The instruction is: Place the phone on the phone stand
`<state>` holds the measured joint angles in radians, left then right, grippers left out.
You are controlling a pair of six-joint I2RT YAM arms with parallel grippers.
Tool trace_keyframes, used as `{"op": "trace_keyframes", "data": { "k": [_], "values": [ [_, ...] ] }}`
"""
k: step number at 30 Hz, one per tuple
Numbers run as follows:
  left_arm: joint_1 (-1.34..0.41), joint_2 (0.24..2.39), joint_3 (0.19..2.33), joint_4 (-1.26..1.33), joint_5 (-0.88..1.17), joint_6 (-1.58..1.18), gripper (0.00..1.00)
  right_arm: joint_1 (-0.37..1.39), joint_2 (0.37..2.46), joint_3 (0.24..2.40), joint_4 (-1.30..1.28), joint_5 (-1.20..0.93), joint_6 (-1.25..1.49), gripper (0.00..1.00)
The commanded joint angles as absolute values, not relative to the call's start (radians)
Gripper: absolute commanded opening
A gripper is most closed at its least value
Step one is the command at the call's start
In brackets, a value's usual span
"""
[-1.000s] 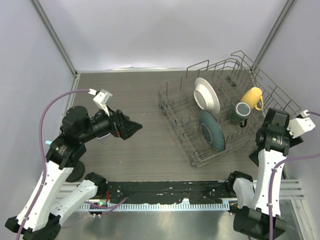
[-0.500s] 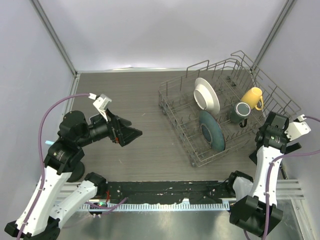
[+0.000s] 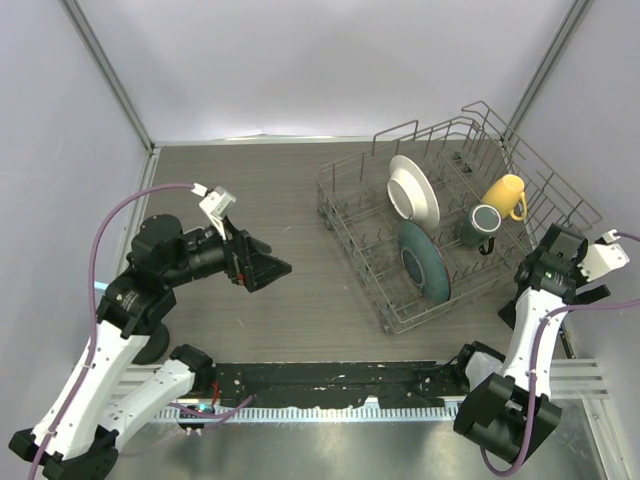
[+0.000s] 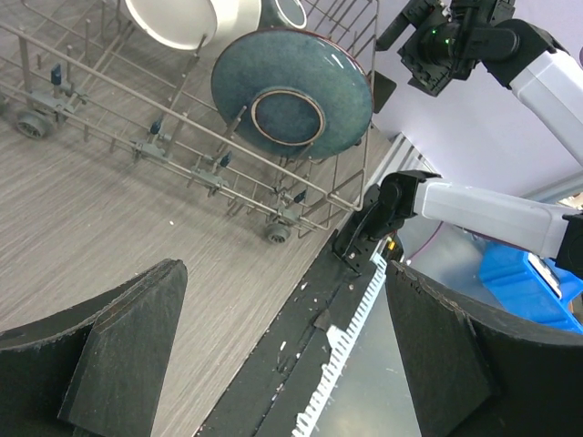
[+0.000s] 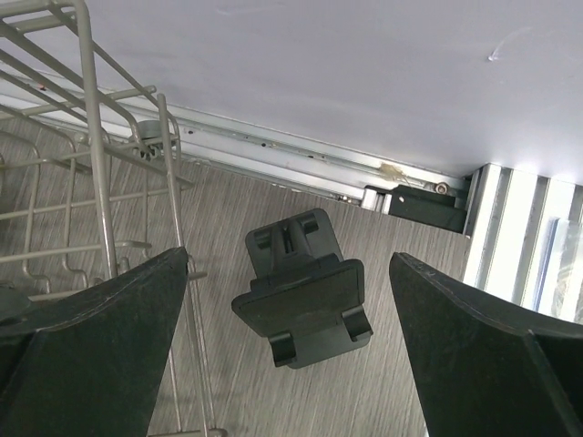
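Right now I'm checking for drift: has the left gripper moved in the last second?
Yes. The left gripper shifted slightly right, toward the rack.

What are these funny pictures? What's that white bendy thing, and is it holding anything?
Those are two robot arms bolted to a table. The wide picture looks down from above; the other two come from little cameras on each arm's wrist. Each arm ends in a pincer. The left pincer and right pincer are both open and hold nothing. On the table sits a wire dish rack with a white plate, a blue-green plate, a green mug and a yellow mug. The right wrist camera sees a small black holder on the table. I can't spot a phone.
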<state>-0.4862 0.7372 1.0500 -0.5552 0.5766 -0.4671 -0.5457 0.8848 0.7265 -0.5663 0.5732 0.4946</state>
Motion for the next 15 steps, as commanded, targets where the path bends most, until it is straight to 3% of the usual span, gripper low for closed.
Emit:
{"op": "trace_keyframes", "data": {
  "k": [1,9,15],
  "values": [
    [-0.495,0.746,1.071,-0.506,0.615,-0.472,0.95,-0.534,0.877,0.683,-0.506,0.425,0.462,0.99],
    [-0.502,0.747,1.081,-0.511,0.624,-0.472,0.95,-0.534,0.934,0.741,-0.607,0.380,0.549,0.96],
    [-0.503,0.753,1.078,-0.512,0.627,-0.476,0.95,-0.554,0.850,0.747,-0.646,0.462,0.656,0.95]
  ]
}}
